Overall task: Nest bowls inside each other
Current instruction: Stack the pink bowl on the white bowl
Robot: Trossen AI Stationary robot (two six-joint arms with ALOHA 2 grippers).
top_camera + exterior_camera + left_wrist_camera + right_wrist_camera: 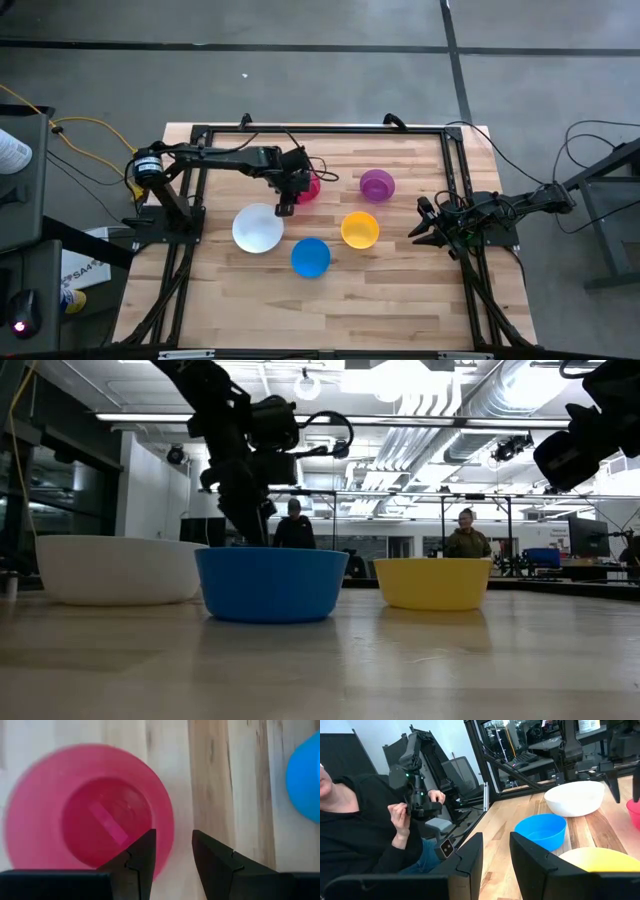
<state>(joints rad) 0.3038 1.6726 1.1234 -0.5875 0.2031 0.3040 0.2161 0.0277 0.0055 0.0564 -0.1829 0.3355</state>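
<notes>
Five bowls sit upright on the wooden table: white, blue, yellow, purple and pink. My left gripper reaches out over the table's middle and points steeply down. In its wrist view it is open just above the pink bowl, one finger over the bowl's rim and the other over bare wood. In the low view the blue bowl hides its fingertips. My right gripper waits open at the table's right side.
A dark frame runs around the tabletop. Bare wood lies toward the near edge. A person sits beyond the table holding a control arm, and other people stand far back in the room.
</notes>
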